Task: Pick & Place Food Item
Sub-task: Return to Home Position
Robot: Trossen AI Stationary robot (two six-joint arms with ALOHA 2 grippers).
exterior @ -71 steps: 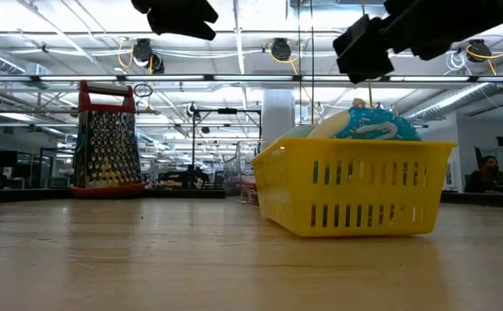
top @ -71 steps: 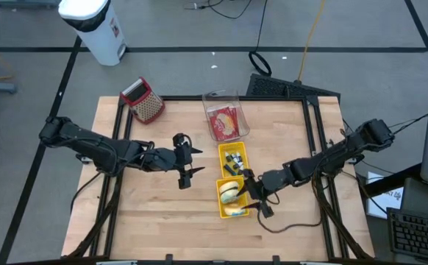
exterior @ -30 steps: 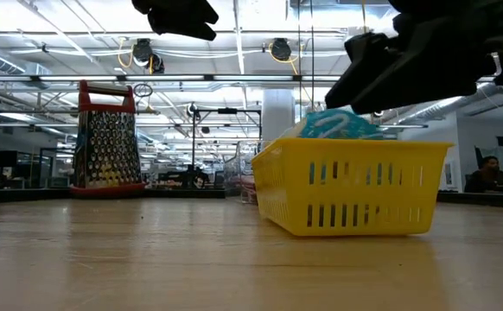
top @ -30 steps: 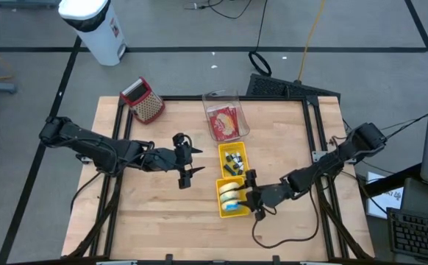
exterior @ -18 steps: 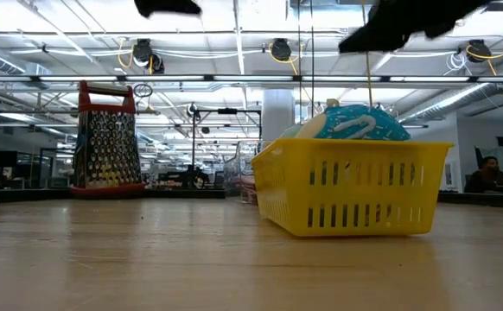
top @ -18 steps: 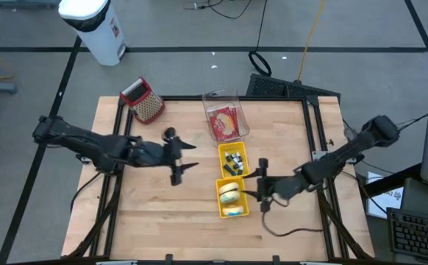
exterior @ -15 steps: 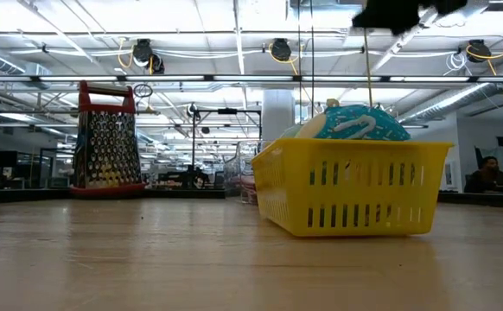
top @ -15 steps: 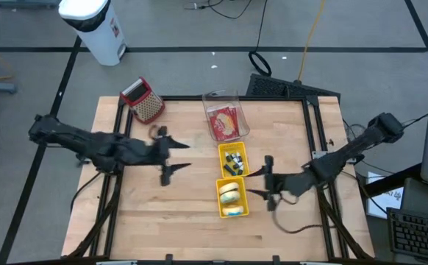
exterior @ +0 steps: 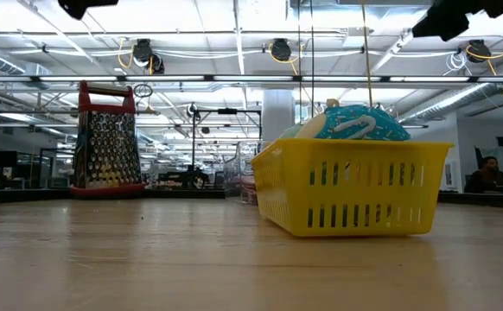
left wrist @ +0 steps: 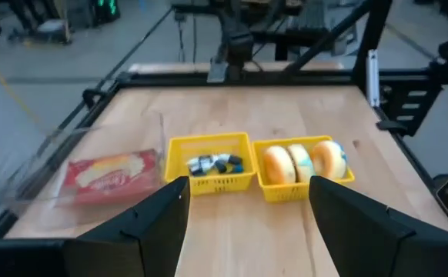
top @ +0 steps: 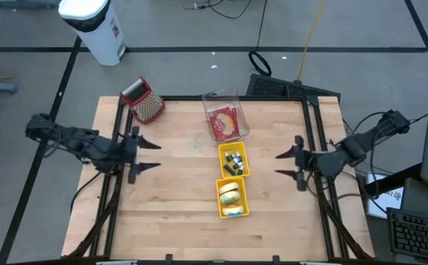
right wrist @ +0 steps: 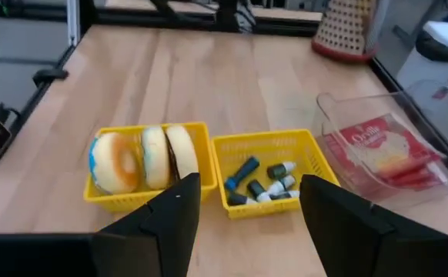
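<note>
While three frosted doughnuts (top: 231, 197) fill the yellow slotted plastic bin (top: 219, 202), we hold our left gripper (top: 155, 156) and right gripper (top: 278, 165) spread, empty, at opposite wooden table (top: 177, 221) sides.

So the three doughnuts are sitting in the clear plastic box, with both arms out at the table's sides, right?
Not quite. The three doughnuts stand in a yellow bin, not the clear plastic box, which holds a red packet; the right wrist view shows it. The left gripper and right gripper are indeed out at the table's sides.
</note>
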